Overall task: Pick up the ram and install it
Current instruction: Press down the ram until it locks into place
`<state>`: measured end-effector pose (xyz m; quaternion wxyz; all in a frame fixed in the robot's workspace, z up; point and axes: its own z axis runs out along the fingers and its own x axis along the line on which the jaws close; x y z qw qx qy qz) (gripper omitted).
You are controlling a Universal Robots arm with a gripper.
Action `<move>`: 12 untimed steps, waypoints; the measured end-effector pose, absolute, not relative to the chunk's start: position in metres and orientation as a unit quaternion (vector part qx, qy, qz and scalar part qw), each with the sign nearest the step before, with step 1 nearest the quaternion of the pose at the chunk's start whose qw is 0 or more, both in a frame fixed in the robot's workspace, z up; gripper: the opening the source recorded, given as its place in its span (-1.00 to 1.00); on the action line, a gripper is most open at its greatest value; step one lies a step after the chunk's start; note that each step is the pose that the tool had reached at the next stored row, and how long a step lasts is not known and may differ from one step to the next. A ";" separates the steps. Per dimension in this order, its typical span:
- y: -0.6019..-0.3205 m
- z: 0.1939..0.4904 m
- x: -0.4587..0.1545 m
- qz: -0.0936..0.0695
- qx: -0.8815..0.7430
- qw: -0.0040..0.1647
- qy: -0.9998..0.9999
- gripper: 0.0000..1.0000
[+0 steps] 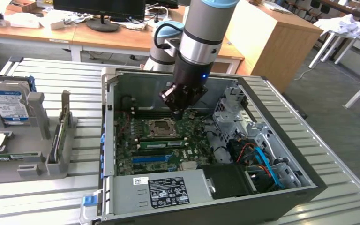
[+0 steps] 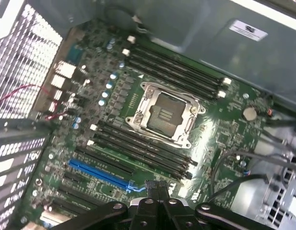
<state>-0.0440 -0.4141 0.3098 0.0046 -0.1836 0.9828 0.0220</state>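
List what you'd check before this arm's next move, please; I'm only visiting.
1. Black gripper over the green motherboard, inside the open grey computer case: ok.
2. Jaws shut: ok.
3. Green ram stick in the grip: not ok, nothing shows between the fingers.
4. Long black memory slots beside the silver square socket free: not ok, one holds a green ram stick.
5. Loose black cables clear of the gripper: ok.

End effector point(image 1: 177, 112) closed, arm apparently vertical.
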 end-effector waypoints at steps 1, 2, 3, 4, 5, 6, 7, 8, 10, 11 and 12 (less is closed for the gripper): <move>-0.414 0.310 -0.044 0.022 -0.175 0.005 0.984 -0.79; -0.414 0.310 -0.044 0.022 -0.168 0.005 0.986 -0.79; -0.414 0.310 -0.044 0.022 -0.160 0.005 0.987 -0.79; -0.414 0.310 -0.044 0.022 -0.152 0.005 0.988 -0.79; -0.414 0.310 -0.044 0.022 -0.143 0.006 0.989 -0.79; -0.414 0.310 -0.044 0.022 -0.135 0.006 0.991 -0.79; -0.414 0.310 -0.044 0.022 -0.126 0.006 0.992 -0.79; -0.414 0.310 -0.044 0.022 -0.117 0.006 0.993 -0.79; -0.414 0.310 -0.044 0.021 -0.099 0.006 0.995 -0.79; -0.414 0.310 -0.044 0.021 -0.091 0.007 0.996 -0.79; -0.414 0.309 -0.044 0.021 -0.082 0.007 0.996 -0.79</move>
